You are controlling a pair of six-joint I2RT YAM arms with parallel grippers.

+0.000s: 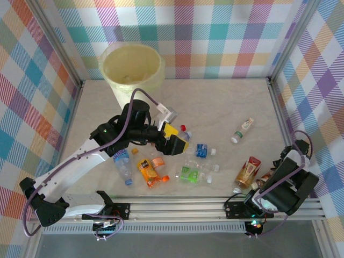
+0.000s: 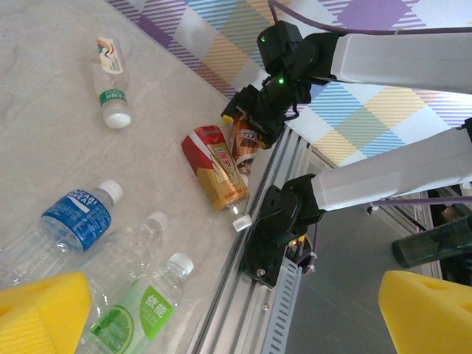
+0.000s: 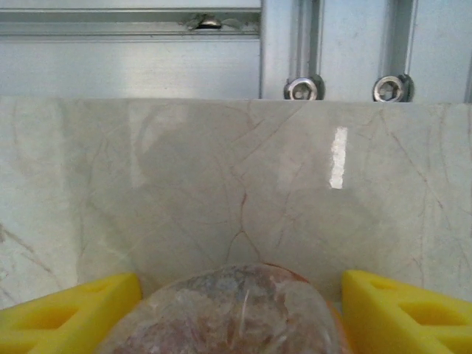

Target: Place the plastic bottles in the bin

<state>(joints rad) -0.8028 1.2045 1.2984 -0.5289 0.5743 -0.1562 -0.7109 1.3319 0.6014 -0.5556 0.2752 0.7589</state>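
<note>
**Top external.** Fixed, high above and behind the arm bases (image 1: 88, 207). Looks down and forward across the whole desk (image 1: 226, 107) to the far checked wall (image 1: 215, 32). Distant. The bin (image 1: 124, 91) stands at the far-left corner.

**Left wrist.** Above the desk's middle, tilted toward the near-right corner. Medium range. The yellow pads (image 2: 44, 313) of the left end effector (image 1: 177, 141) sit wide apart at the bottom corners.

**Right wrist.** Low and very close to the desk surface, facing an aluminium rail (image 3: 133, 66) at a desk edge. A brown bottle (image 3: 228, 313) is between the open pads of the right end effector (image 3: 241, 291).

**Shared, top external and left wrist.** Red-labelled bottle (image 1: 248, 171) (image 2: 214, 173), blue-labelled bottle (image 1: 201, 150) (image 2: 74, 217), near rail (image 1: 183, 207) (image 2: 243, 295), right arm (image 1: 287, 183) (image 2: 398, 55).

**Shared, both wrist views.** The brown bottle (image 2: 245, 144).
</note>
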